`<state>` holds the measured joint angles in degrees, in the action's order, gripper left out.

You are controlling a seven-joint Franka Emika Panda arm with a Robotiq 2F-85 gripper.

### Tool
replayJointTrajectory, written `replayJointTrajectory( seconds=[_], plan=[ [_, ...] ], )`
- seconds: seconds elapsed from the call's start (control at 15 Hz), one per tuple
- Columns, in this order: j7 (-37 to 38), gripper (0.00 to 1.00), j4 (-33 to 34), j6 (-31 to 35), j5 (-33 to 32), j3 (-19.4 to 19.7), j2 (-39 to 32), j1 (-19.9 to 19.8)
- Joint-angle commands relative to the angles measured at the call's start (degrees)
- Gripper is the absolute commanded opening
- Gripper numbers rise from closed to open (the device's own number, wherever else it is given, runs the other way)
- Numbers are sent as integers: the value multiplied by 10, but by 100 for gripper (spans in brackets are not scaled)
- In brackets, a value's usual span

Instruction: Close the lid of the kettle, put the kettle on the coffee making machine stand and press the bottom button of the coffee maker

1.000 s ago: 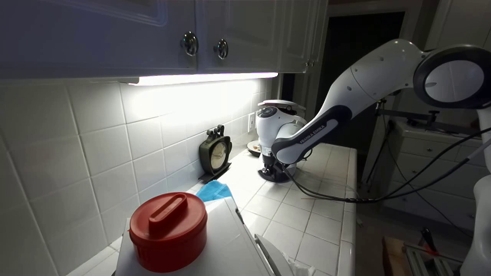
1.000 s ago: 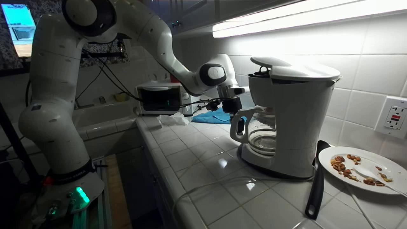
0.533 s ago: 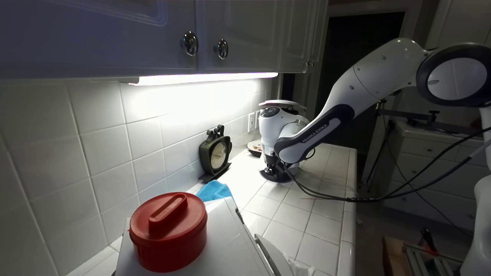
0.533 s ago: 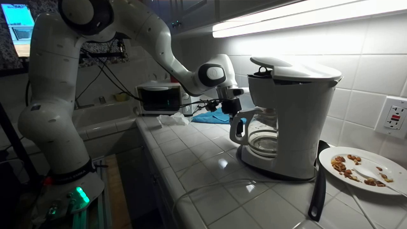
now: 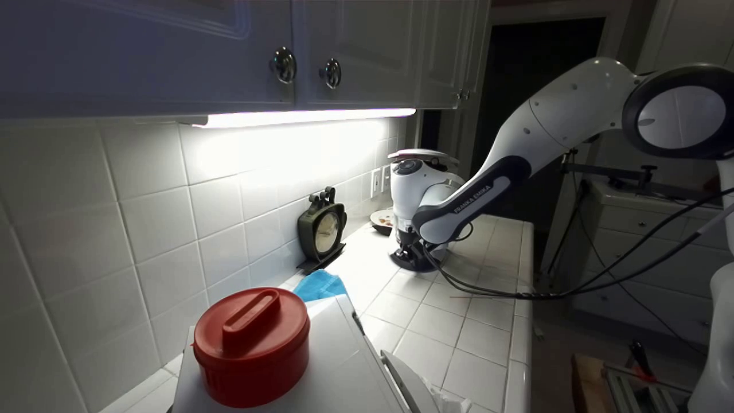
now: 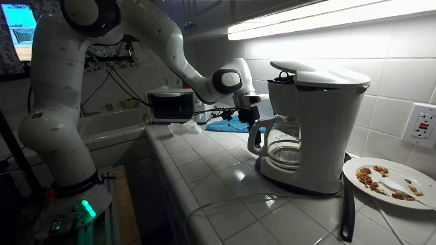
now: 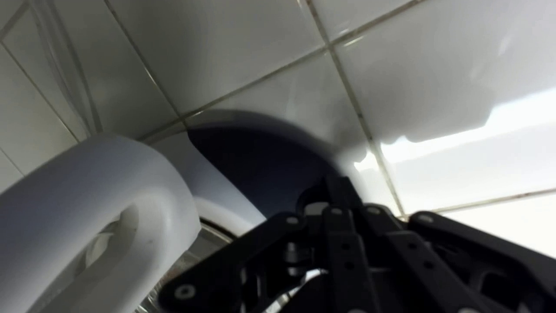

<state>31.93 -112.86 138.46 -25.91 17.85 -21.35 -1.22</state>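
Operator: In what state are the jaws found?
Inspector: The jaws are set together and directed downward. Their tips are positioned at the dark front edge of the stand (image 7: pixel 269 169); whether contact is made cannot be told.
Operator: Where is the kettle (image 6: pixel 284 149) located?
Inspector: It is seated on the stand, within the white coffee maker (image 6: pixel 320 143), just beside the jaws. In the wrist view, its handle (image 7: pixel 95 180) is shown to the left of the jaws.
Operator: And the lids?
Inspector: The machine lid (image 6: pixel 333 75) is raised at the end nearer the jaws; a gap is left beneath it. The kettle's own lid cannot be made out.
Operator: What is placed farther off?
Inspector: In an exterior view, a blue cloth (image 6: pixel 224 125) is spread on the table (image 6: pixel 207 149) behind the jaws.
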Motion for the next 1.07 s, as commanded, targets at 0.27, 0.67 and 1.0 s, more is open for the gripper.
replayJointTrajectory(
  seconds=[0.27,0.67,1.0],
  plan=[
    [23,0,-41,55,27,0,12,-19],
    [13,0,-60,55,67,-3,23,-27],
    [20,0,-68,70,53,7,30,-23]
  ],
)
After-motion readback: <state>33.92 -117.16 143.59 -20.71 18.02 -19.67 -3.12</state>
